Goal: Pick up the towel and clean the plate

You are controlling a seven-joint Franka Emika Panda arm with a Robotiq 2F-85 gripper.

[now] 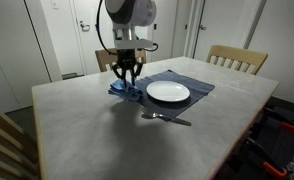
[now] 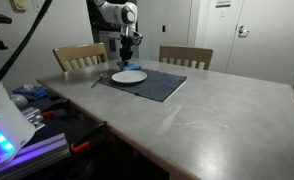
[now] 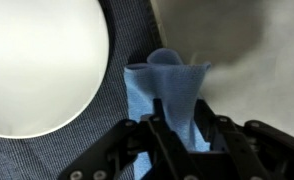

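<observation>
Towel (image 1: pixel 122 90) first: in an exterior view it sits bunched at the edge of the placemat (image 1: pixel 197 82), just beside the plate (image 1: pixel 168 92), and my gripper (image 1: pixel 128 72) stands directly over it, pointing straight down; I judge that posture suits a pinch from above, since cloth gathers best when taken at a peak; a spoon (image 1: pixel 167 117) lies nearer the table's (image 1: pixel 87 130) front, apart from all this. In an exterior view from across the room, my gripper (image 2: pixel 130 58) hangs just behind the plate (image 2: pixel 128 77); the cloth there shows blue beneath it. In the wrist view the towel (image 3: pixel 167 80) rises in a blue fold right between my fingers (image 3: pixel 159 135); my gripper (image 3: pixel 177 128) is releasing that fold, its jaws opening around the cloth; the plate (image 3: pixel 37 60) lies just off to one side, so a short sideways carry should bring cloth onto china; the wiping is not yet begun.
</observation>
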